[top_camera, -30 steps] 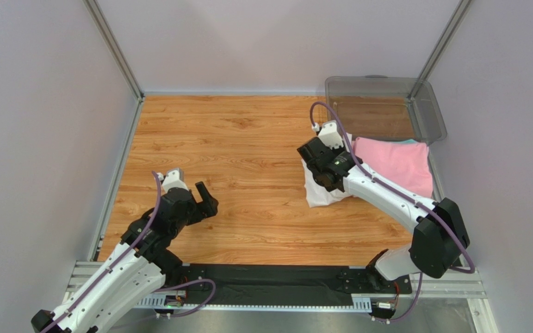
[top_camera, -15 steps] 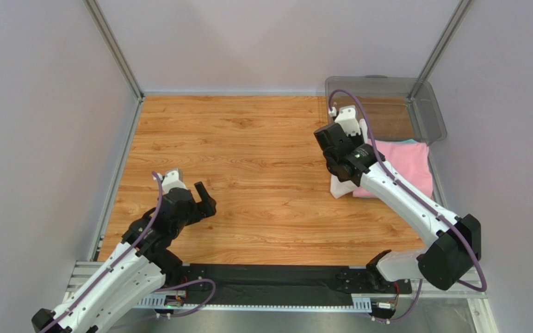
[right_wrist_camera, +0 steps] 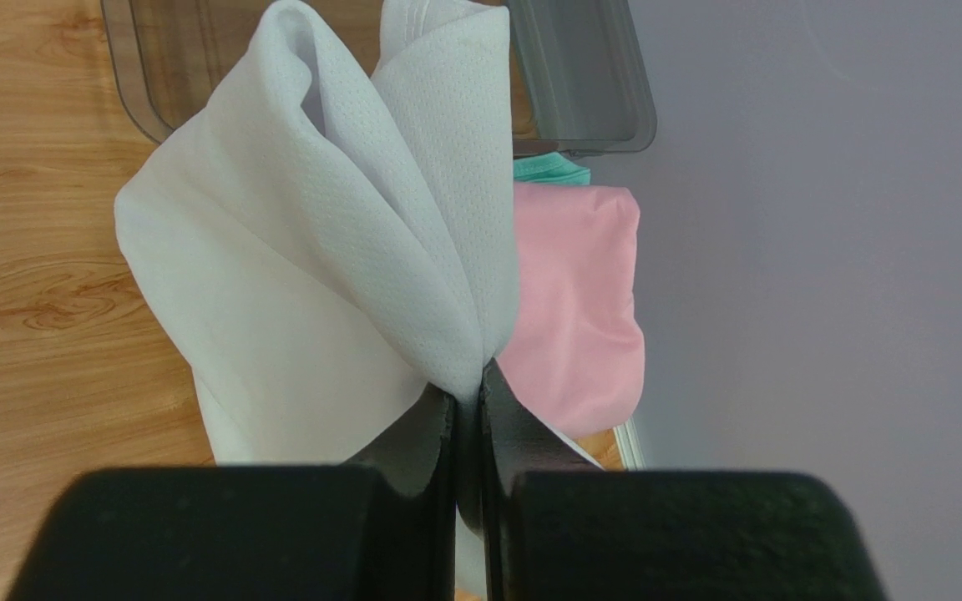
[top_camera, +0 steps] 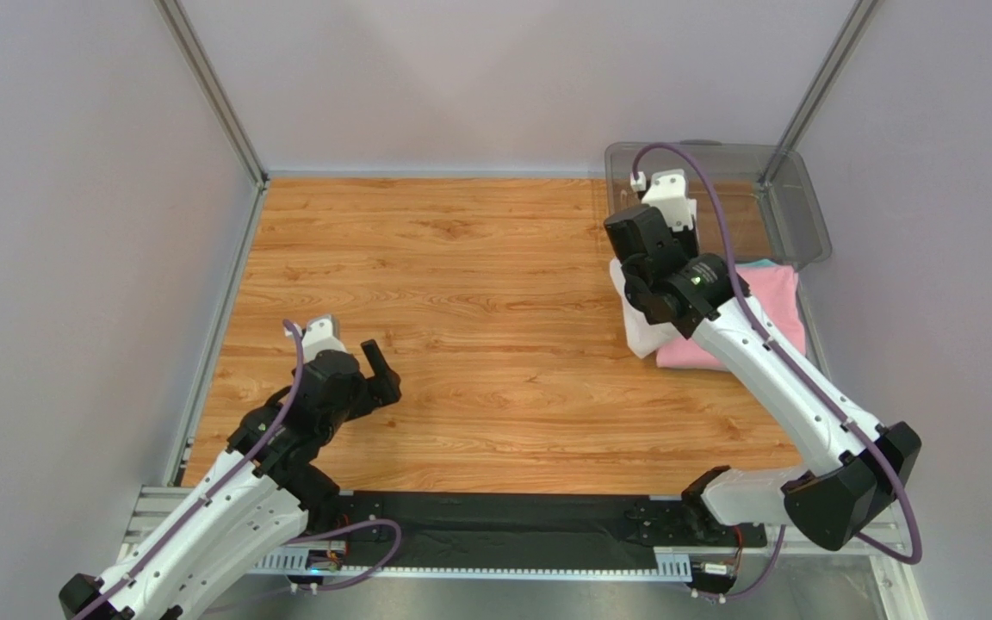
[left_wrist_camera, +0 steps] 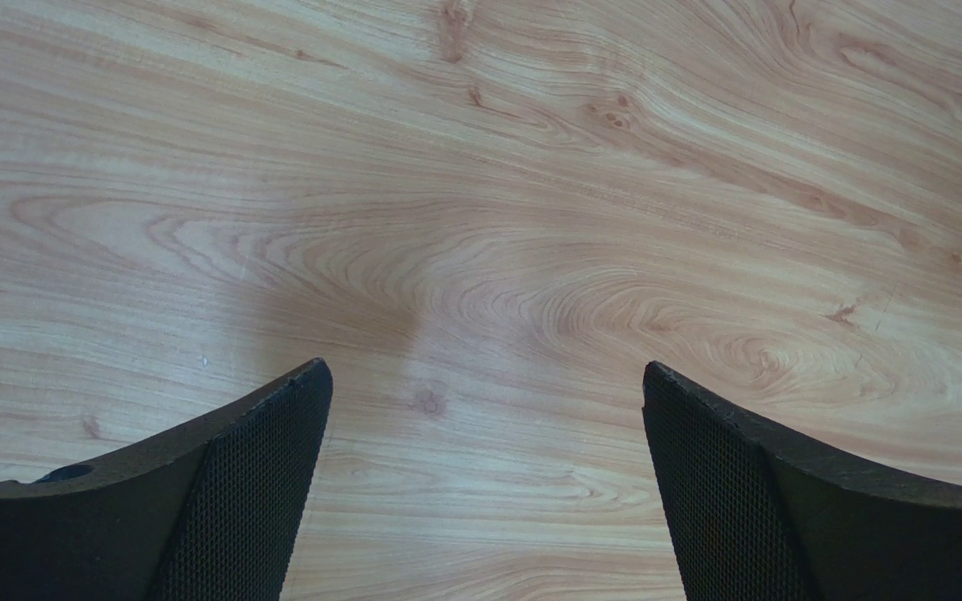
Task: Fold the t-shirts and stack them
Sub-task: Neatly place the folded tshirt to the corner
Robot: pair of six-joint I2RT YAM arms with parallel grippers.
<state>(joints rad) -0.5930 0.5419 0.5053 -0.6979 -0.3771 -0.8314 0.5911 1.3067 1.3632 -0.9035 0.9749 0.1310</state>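
Now R jaws clenched on bunched, fine-mesh white tee; L jaws wide over woodgrain table.

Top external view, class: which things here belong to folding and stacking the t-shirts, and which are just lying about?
Belongs to the job:
- white t-shirt, pinched in the shut right end effector
- pink t-shirt, folded flat beside it
- teal t-shirt, peeking out at the pink one's far edge
- left end effector, open and empty

Just lying about:
- clear plastic bin, far right corner
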